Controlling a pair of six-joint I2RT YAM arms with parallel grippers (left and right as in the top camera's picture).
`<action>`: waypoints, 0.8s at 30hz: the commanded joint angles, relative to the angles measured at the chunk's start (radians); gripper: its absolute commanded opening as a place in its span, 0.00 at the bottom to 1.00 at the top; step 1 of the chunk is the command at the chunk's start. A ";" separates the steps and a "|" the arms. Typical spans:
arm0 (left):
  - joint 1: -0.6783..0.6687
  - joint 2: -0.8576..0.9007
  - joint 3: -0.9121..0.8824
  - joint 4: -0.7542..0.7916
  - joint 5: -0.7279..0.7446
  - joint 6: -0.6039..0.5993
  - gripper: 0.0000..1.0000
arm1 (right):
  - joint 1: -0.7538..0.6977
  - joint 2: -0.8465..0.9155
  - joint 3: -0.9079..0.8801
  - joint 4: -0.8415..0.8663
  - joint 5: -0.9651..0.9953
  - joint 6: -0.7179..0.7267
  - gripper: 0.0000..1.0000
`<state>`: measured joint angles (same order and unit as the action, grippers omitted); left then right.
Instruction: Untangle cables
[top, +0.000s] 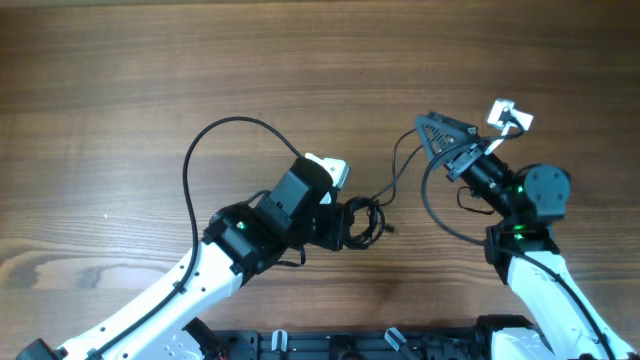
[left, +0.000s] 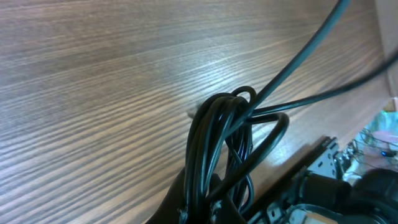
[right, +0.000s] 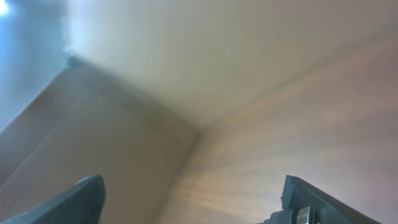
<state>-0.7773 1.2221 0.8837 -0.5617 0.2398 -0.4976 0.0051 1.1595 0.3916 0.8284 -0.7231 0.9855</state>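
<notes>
Black thin cords (left: 210, 130), likely light and floppy, knot in the clenched left gripper (top: 350, 222). Empty right gripper (right: 196, 208) gapes; pinch a loose strand.

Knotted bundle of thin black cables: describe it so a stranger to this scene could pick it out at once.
Start at the brown wooden table and follow the white left arm to its black left gripper. The knotted bundle of thin black cables sits at its tip. Unlike the thicker black arm cables arching nearby, it is a small tight coil.
</notes>
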 joint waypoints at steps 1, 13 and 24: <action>-0.005 0.005 0.006 0.007 -0.115 0.015 0.04 | -0.026 0.002 0.008 -0.163 -0.050 0.042 1.00; -0.006 0.005 0.006 0.101 -0.458 -0.033 0.04 | -0.017 0.002 0.008 -0.711 -0.341 -0.012 1.00; 0.095 0.004 0.007 0.132 -0.579 -0.192 0.04 | 0.083 0.002 0.008 -1.146 0.042 0.011 1.00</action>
<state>-0.7448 1.2263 0.8833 -0.4408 -0.2295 -0.5644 0.0845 1.1603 0.4000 -0.2073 -0.9005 0.8925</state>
